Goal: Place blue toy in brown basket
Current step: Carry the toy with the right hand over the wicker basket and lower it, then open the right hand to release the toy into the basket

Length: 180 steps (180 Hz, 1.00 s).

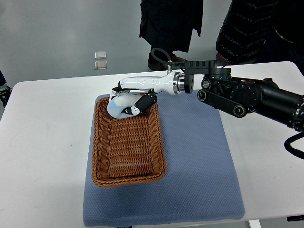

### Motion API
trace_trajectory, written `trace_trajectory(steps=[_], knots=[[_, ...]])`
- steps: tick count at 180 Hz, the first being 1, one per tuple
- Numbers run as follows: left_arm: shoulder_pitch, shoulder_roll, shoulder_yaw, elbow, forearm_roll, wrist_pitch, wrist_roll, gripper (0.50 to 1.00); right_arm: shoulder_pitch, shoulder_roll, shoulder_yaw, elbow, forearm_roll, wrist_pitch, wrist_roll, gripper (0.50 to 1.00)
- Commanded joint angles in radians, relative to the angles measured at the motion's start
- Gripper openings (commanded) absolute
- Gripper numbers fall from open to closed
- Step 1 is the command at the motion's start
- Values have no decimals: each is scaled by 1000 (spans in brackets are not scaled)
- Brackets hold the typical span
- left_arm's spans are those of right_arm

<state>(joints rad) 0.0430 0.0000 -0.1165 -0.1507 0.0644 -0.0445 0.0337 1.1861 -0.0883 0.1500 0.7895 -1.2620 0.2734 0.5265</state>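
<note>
Right hand [134,98] clasps the blue toy [118,105] above the brown basket's [128,142] far end — two people stand beyond the desk [42,142].

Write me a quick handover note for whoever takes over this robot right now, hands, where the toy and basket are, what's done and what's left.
Right hand: reaches in from the right, fingers closed on the blue toy.
Left hand: not in view.
Blue toy: held over the far end of the brown basket; whether it touches the basket floor can't be told.
Brown basket: sits on the blue mat on the white table; nothing else shows in it.
Done: toy grasped and brought to the basket.
Left: probably lower if needed, release the toy, withdraw the hand.
</note>
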Motion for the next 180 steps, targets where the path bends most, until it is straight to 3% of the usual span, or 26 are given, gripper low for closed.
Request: trace_trajectory(steps=[1, 72, 103, 121, 136, 146, 163, 180], knots=[[0, 0, 0, -1, 0, 0, 0, 1000, 9, 28, -46, -10, -7, -5, -3, 500], [0, 0, 0, -1, 0, 0, 0, 1000, -5, 88, -167, -55, -27, -126, -19, 500], [0, 0, 0, -1, 0, 0, 0, 1000, -28, 88, -170, -69, -27, -137, -20, 500], [0, 0, 0, -1, 0, 0, 0, 1000, -36, 88, -170, -70, -27, -137, -19, 570], [0, 0, 0, 0, 0, 0, 0, 1000, -37, 88, -168, -70, -25, -137, -19, 578], [0, 0, 0, -1, 0, 0, 0, 1000, -37, 88, -170, -70, -25, -137, -19, 609], [0, 0, 0, 0, 0, 0, 0, 1000, -37, 88, -168, -69, -25, -137, -17, 780], [0, 0, 0, -1, 0, 0, 0, 1000, -37, 88, -168, -70, -23, -137, -17, 832]])
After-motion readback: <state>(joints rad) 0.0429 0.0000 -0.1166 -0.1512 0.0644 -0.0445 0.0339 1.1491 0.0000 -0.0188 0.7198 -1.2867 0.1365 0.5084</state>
